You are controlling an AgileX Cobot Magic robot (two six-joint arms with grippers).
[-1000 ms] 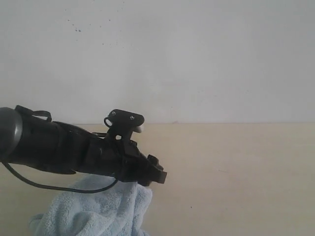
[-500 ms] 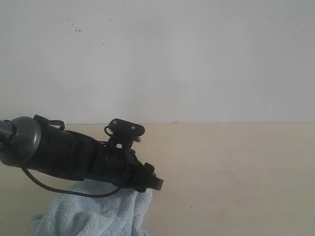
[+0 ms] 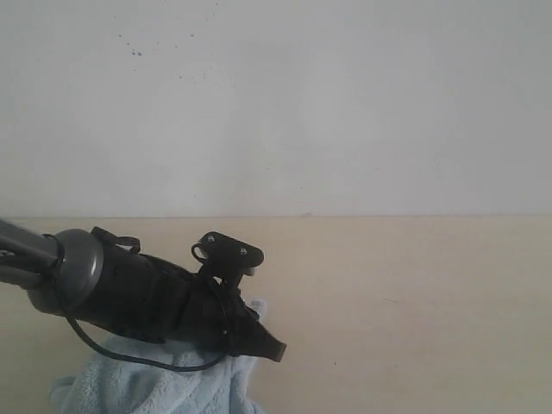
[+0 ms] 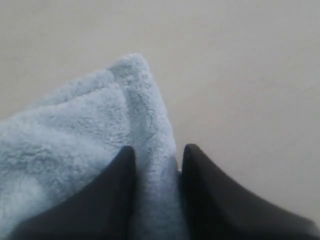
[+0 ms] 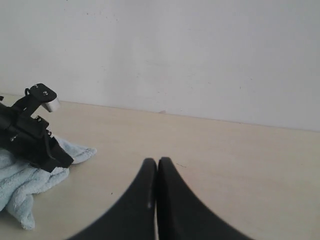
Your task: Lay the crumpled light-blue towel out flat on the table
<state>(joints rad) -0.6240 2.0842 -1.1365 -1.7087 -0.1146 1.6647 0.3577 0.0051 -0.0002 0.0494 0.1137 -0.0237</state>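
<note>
Towel (image 3: 147, 384) lies bunched in a pale blue heap at the near left of the desk (image 3: 414, 302). Its near part is cut off by the exterior view's lower edge, so no clear long axis shows. One folded corner tapers to a rounded tip that points right, toward the desk's middle. The left pincer (image 4: 156, 150), slanting down from the left on its black arm (image 3: 138, 293), has its two dark fingers pressed against either side of that fold, with cloth filling the narrow gap between them. To the right, well apart from the towel, the right pincer (image 5: 154, 162) hangs over the desk with its fingers pressed together and nothing between them. Farthest off, a white wall (image 3: 302, 103) stands behind the desk.
</note>
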